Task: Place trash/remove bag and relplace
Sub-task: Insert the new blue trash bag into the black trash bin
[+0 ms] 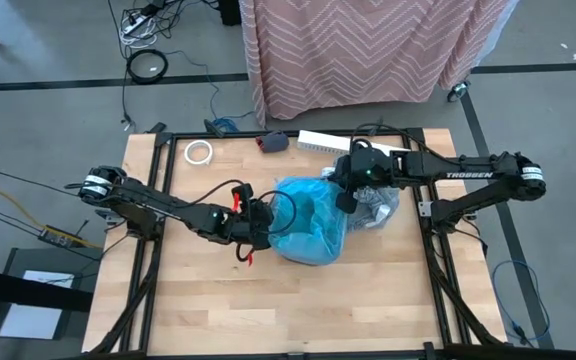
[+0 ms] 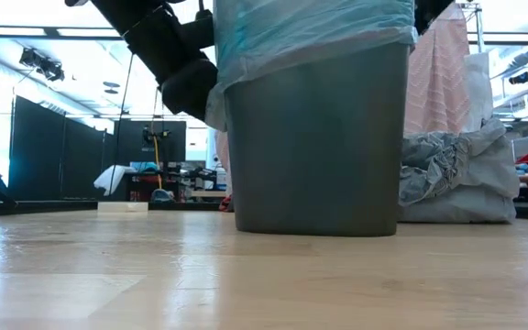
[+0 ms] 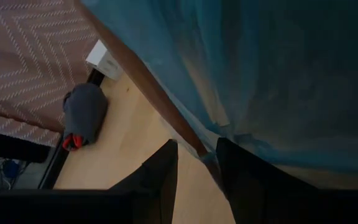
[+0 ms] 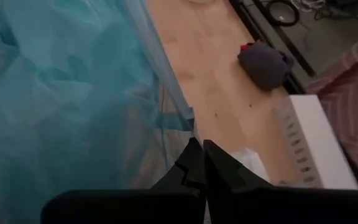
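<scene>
A grey bin [image 2: 314,137] stands mid-table, with a bright blue plastic bag [image 1: 308,225] draped over its mouth and rim. The grey bag [image 1: 378,205] lies crumpled on the table against the bin's right side, also seen low [image 2: 456,179]. My left gripper [image 3: 197,152] is open at the bin's left side, one finger on either side of the blue hem. My right gripper [image 4: 201,149] is shut at the bin's far right rim, its tips just beside the blue bag's hem [image 4: 182,118]. No trash shows. My left gripper straddles the bag's hem below the bin's rim [image 3: 188,140] from the table's left, slanting down, one finger outside and one under the blue bag's edge; I cannot tell whether either finger touches. My right gripper's shut tips stand right by the blue hem; whether they touch it cannot be told.
A white tape roll [image 1: 199,152] lies far left. At the far edge there are a dark grey bundle with a red tip [image 1: 275,141] and a white box [image 1: 328,142]. Bare tabletop lies along the near side [image 1: 288,310].
</scene>
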You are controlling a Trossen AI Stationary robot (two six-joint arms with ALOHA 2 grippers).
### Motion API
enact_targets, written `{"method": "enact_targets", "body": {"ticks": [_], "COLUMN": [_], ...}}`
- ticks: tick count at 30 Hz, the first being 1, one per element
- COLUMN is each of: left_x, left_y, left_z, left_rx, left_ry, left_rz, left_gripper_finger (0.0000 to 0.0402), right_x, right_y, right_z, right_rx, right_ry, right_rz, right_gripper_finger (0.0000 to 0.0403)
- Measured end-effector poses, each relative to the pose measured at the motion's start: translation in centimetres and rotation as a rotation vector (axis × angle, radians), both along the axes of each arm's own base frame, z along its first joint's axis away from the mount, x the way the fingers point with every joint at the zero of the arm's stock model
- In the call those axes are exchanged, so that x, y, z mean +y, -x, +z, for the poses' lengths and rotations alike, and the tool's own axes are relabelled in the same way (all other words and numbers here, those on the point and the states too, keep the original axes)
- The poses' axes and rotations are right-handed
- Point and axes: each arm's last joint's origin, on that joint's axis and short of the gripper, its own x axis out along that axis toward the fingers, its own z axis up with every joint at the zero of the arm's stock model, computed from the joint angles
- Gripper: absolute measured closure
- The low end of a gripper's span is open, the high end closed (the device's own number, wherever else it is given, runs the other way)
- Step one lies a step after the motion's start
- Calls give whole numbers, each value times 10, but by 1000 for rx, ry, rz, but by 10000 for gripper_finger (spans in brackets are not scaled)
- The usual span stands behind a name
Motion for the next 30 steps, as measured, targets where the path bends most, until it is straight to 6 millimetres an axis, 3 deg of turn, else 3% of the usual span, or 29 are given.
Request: {"method": "enact_targets", "body": {"ticks": [18, 30], "left_x": [1, 2], "left_y": [4, 5], "left_z": [0, -2], "left_rx": [30, 50], "left_ry": [-18, -20], "left_rz": [11, 17], "left_gripper_finger": [277, 277], "right_x": [-8, -10], "right_y": [3, 6], "right_z": [-48, -75], "right_rx": [-89, -227], "right_ry": [-235, -268], "right_rz": [56, 141], "right_gripper_finger": [403, 403]}}
